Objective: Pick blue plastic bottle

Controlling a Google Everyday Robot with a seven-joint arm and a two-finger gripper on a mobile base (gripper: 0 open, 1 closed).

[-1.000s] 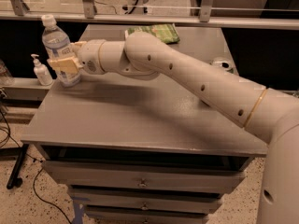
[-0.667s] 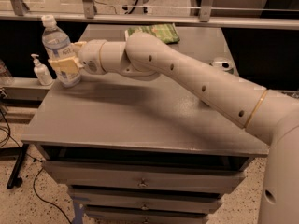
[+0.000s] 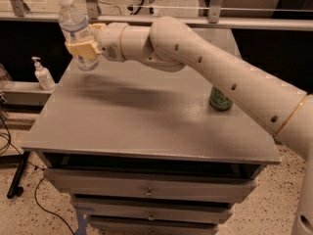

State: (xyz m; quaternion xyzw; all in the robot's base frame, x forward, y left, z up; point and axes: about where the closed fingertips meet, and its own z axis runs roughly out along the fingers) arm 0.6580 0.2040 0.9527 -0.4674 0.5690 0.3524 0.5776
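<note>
Keep the gripper point(image 3: 84, 50) clamped firmly around the lower body of the blue plastic bottle point(image 3: 72, 22), held slightly tilted above the far-left corner of the table point(image 3: 146, 121); raise smoothly, no jerks (green can point(image 3: 220, 100) well apart, no obstacle). Compared with a second ago: off the tabletop, lifted clear, well above the pump dispenser point(image 3: 43, 74).
</note>
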